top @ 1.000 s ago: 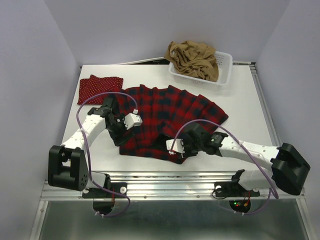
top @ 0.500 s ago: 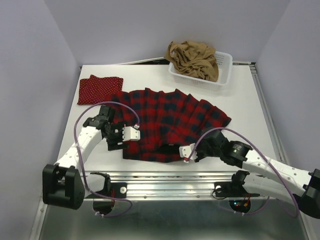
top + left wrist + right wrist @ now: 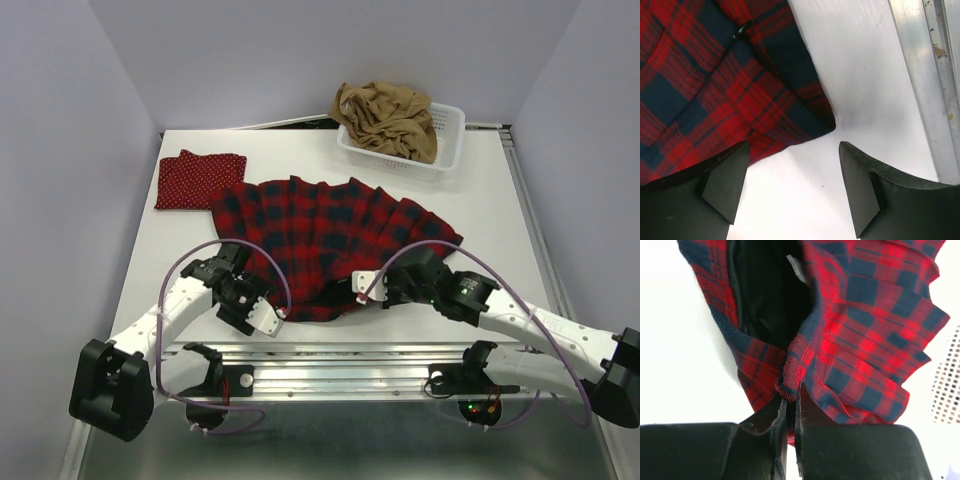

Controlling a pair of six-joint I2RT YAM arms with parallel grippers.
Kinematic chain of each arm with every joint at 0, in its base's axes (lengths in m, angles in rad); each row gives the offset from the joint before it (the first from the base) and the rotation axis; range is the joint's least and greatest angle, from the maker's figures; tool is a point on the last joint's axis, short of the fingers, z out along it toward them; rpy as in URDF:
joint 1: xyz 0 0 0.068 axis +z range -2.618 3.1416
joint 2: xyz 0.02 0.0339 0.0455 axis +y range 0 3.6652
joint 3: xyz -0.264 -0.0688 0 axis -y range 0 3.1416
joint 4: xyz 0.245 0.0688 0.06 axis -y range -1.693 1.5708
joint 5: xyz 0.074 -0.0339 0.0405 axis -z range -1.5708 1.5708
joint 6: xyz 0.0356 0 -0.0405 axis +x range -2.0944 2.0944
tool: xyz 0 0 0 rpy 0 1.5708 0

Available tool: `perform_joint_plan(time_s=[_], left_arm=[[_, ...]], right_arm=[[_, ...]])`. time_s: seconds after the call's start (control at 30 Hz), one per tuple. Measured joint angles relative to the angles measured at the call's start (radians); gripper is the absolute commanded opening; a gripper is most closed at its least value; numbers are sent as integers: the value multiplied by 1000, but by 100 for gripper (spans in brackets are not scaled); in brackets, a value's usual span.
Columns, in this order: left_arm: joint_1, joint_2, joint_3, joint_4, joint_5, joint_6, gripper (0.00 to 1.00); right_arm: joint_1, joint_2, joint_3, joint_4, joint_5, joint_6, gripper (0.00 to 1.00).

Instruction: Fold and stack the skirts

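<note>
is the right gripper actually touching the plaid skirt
Touching. The right wrist view shows the right gripper shut on a fold of the plaid skirt at its edge, cloth pinched between the jaws.

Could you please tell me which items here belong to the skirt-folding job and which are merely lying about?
Belongs to the job: plaid skirt, spread out; red dotted skirt, folded; tan skirt, crumpled.
Just lying about: white mesh basket, holding the tan skirt.
</note>
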Motion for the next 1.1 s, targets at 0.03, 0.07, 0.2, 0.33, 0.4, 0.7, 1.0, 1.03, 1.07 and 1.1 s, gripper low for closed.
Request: perform_joint_plan(time_s=[0.03,0.07,0.2,0.33,0.4,0.7,1.0,1.03,1.07,1.1], left_arm=[[-12,0,-4,11,-4,9,81],[-24,1,-9,23,-9,16,74],[-70,26,-27,69,-16,23,25],[-82,90,-10,84,6,-45,0],[-69,101,21,71,24,-85,0],[237,159,522,-54,257,-296,0],[359,424,966,137,434,-771,10],[359,489,1061,97,448,-787,21],[351,562,1165,59,452,-762,44],[344,602,1215,40,455,-750,54]], right_arm=[[0,-3,4,0,7,7,1],[0,-8,5,0,15,15,1],[0,-12,13,-3,40,38,1],[-15,-12,44,-3,74,56,1],[-46,-12,66,-1,77,64,1],[-462,74,283,19,-27,73,1],[-658,453,734,98,-154,124,1],[-666,497,788,112,-162,122,1],[-674,541,835,131,-172,113,1],[-685,570,860,150,-192,100,1]])
